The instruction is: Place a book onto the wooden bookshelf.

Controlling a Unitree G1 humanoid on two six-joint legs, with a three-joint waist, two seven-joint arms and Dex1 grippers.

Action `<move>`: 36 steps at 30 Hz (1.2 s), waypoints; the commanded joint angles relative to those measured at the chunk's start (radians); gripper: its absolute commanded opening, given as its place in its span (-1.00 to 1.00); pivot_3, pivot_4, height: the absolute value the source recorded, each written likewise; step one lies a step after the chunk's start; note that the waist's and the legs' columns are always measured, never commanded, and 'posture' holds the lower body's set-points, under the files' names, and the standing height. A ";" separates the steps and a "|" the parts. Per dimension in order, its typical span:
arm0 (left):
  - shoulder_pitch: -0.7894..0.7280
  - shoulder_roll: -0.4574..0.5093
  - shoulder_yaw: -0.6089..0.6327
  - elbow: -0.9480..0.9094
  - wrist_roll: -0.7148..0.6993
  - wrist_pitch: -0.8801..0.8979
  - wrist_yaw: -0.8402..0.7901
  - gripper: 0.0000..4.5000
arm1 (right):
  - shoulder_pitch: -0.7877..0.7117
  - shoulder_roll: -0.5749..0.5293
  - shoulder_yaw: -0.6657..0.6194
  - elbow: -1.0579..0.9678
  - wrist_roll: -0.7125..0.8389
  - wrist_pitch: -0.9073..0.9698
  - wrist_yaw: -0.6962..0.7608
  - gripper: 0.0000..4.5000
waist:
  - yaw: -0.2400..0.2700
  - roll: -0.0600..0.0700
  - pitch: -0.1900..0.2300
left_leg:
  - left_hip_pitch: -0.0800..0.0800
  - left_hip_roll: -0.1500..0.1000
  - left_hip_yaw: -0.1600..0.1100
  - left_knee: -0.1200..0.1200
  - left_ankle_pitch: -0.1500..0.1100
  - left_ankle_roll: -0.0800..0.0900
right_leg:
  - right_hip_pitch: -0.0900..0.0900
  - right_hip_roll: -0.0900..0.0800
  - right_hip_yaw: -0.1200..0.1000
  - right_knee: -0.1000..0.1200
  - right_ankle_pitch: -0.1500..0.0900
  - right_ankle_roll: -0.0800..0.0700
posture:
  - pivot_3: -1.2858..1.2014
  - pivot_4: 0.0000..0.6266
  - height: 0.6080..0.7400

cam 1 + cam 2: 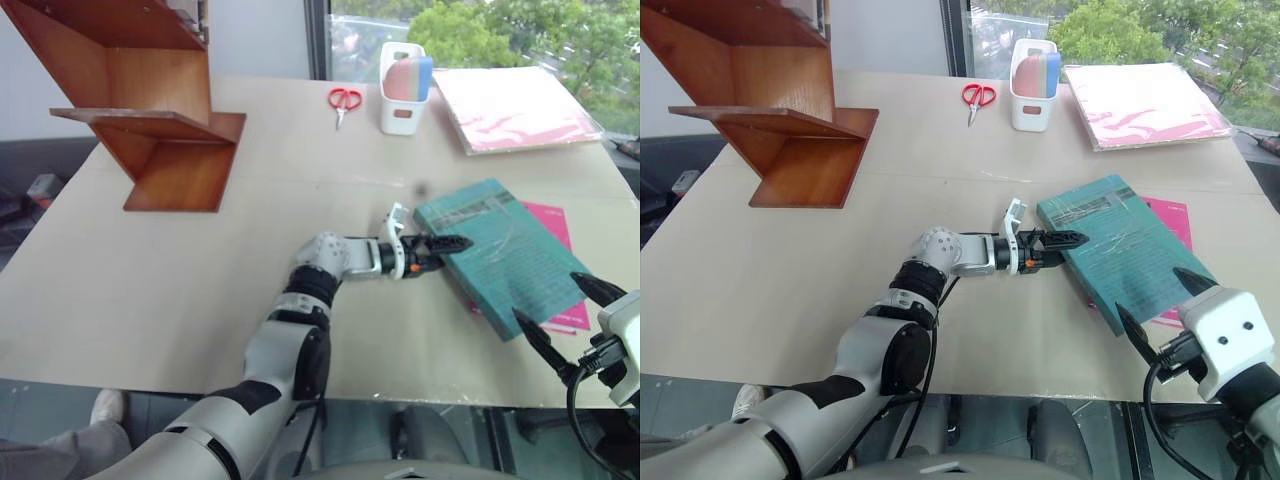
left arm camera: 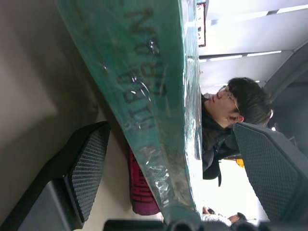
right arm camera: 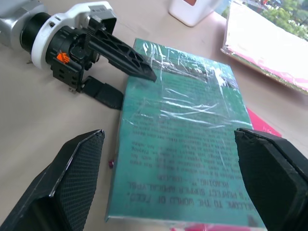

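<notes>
Left eye view: our left hand point(image 1: 432, 252) spread, fingers straddling book point(image 1: 500, 252) edge on desk point(image 1: 150, 290), 3 o'clock. Right hand point(image 1: 556, 318) spread, empty, 4 o'clock. Step: grasping. Next, we judge: clamp, lift toward wooden bookshelf point(image 1: 150, 110), 10 o'clock.

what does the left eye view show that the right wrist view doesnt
Left eye view alone: the wooden bookshelf at the table's far left, red scissors, and the table as a whole. Right wrist view alone: the printed lines on the cover, close up, seen between the open right gripper fingers. Both: the teal book, the open left gripper straddling its edge, one finger over the cover and one at table level, the white holder and the pink folder.
</notes>
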 commanded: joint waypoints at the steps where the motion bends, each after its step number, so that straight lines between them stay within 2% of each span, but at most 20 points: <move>1: -0.042 -0.119 0.024 0.050 -0.002 -0.027 0.040 0.77 | -0.006 0.003 0.010 -0.025 -0.008 -0.020 -0.024 1.00 | 0.000 0.000 0.000 | 0.000 0.000 0.000 0.000 0.000 0.000 | 0.000 0.000 0.000 0.000 0.000 0.000 | 0.03 -0.52 1.00; 2: -0.043 -0.122 0.029 0.059 -0.007 -0.024 0.044 0.65 | -0.014 0.003 0.015 -0.025 -0.010 -0.014 -0.028 1.00 | -0.001 0.000 0.000 | 0.000 0.000 -0.001 0.000 0.000 0.000 | 0.000 0.000 0.000 0.000 0.000 0.000 | 0.03 -0.52 1.00; 8: -0.052 -0.126 0.045 0.102 -0.017 -0.047 0.037 -0.60 | -0.062 -0.001 0.030 -0.025 -0.019 0.022 -0.037 1.00 | 0.000 0.000 0.000 | 0.000 -0.001 -0.002 0.000 0.000 0.000 | 0.000 0.000 -0.001 0.000 0.000 0.000 | 0.03 -0.52 1.00; 9: -0.055 -0.120 0.053 0.103 -0.027 -0.046 0.033 -0.73 | -0.068 0.001 0.029 -0.025 -0.020 0.028 -0.035 1.00 | 0.000 0.000 -0.001 | 0.000 -0.001 -0.002 0.000 0.000 0.000 | 0.000 0.000 -0.001 0.000 0.000 0.000 | 0.03 -0.52 1.00; 15: -0.058 -0.042 0.083 0.038 -0.064 0.005 0.018 -0.73 | -0.125 0.017 0.033 -0.025 -0.033 0.076 -0.015 1.00 | -0.001 0.000 -0.001 | 0.000 -0.001 -0.002 0.000 0.000 0.000 | 0.000 0.000 -0.001 0.000 0.000 0.000 | 0.03 -0.52 1.00; 23: -0.035 0.104 0.123 -0.192 -0.109 0.129 0.006 -0.73 | -0.326 0.058 0.111 0.013 -0.062 0.162 0.086 1.00 | -0.003 0.000 0.000 | -0.002 -0.001 -0.002 -0.001 0.000 0.000 | 0.000 0.000 -0.001 0.000 0.000 0.000 | 0.03 -0.52 1.00; 32: -0.003 0.268 0.193 -0.427 -0.153 0.210 0.047 -0.73 | -0.641 0.106 0.223 0.172 -0.045 0.154 0.243 1.00 | 0.000 0.001 0.001 | -0.002 -0.001 -0.002 0.001 0.000 0.000 | 0.000 0.000 -0.001 0.002 0.000 0.000 | 0.03 -0.52 1.00; 34: 0.014 0.309 0.186 -0.488 -0.139 0.203 0.053 -0.73 | -0.709 0.120 0.250 0.215 -0.044 0.151 0.278 1.00 | 0.003 0.001 0.001 | -0.002 -0.001 -0.003 0.001 0.000 0.000 | 0.000 0.000 -0.001 0.002 0.000 0.000 | 0.03 -0.52 1.00; 36: 0.054 0.403 0.113 -0.613 -0.067 0.115 0.012 -0.73 | -0.795 0.131 0.295 0.295 -0.071 0.129 0.326 1.00 | -0.009 0.001 0.002 | -0.002 -0.001 -0.002 0.001 0.000 0.000 | 0.000 0.001 -0.001 0.003 0.000 0.000 | 0.03 -0.52 1.00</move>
